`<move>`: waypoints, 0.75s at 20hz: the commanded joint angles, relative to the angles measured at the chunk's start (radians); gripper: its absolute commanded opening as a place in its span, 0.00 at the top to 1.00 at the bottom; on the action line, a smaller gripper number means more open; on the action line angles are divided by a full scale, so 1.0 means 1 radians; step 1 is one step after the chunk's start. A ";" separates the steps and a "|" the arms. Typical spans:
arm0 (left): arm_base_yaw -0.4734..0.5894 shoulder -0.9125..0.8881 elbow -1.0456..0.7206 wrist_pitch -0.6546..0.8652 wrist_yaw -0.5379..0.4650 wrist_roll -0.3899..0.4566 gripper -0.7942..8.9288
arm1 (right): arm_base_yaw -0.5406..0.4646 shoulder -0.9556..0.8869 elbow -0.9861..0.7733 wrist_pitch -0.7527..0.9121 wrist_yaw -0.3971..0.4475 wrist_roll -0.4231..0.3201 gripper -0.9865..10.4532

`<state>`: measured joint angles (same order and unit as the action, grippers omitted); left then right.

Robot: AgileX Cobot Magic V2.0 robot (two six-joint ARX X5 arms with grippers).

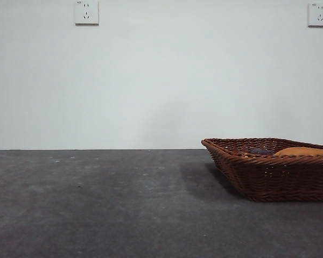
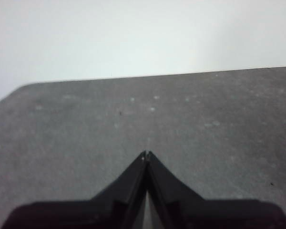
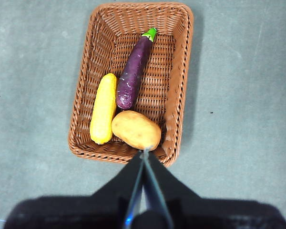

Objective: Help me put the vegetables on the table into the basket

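My left claw [image 2: 146, 153] hangs low over bare table [image 2: 219, 124], its two black jaws pressed tip to tip with nothing between them. Only the grey speckled surface and a pale wall lie ahead of it.

My right claw [image 3: 144, 152] is up high, looking straight down into the basket [image 3: 180, 109]. Its jaws too are closed together at the tips and hold nothing; the tips sit over the basket's near rim, just beside the potato [image 3: 136, 130].

All three vegetables lie inside the basket. The corn [image 3: 103, 109] lies along one long wall. The purple one [image 3: 133, 71], long with a green stem cap, lies down the middle, its blunt end touching the corn and close to the potato. The potato rests at the end nearest my claw, against the corn's lower end.

In the front view the basket [image 1: 269, 177] stands at the right edge of the table [image 1: 97, 204], and only the tops of the potato [image 1: 304, 152] and the purple one [image 1: 261, 151] show above the rim. Neither arm shows there.
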<state>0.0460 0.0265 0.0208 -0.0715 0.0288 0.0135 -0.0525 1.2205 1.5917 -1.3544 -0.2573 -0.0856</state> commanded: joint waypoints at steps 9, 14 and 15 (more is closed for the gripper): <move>0.003 -0.015 -0.013 -0.095 -0.010 -0.039 0.92 | 0.001 0.002 0.001 -0.019 0.005 0.005 0.91; 0.003 0.006 -0.013 -0.095 -0.010 -0.039 0.92 | 0.001 0.002 0.001 -0.019 0.004 0.005 0.91; 0.003 0.010 -0.013 -0.095 -0.010 -0.039 0.92 | 0.001 0.002 0.001 -0.019 0.004 0.005 0.91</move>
<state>0.0467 0.0368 0.0181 -0.1734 0.0143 -0.0200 -0.0525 1.2209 1.5917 -1.3544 -0.2569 -0.0860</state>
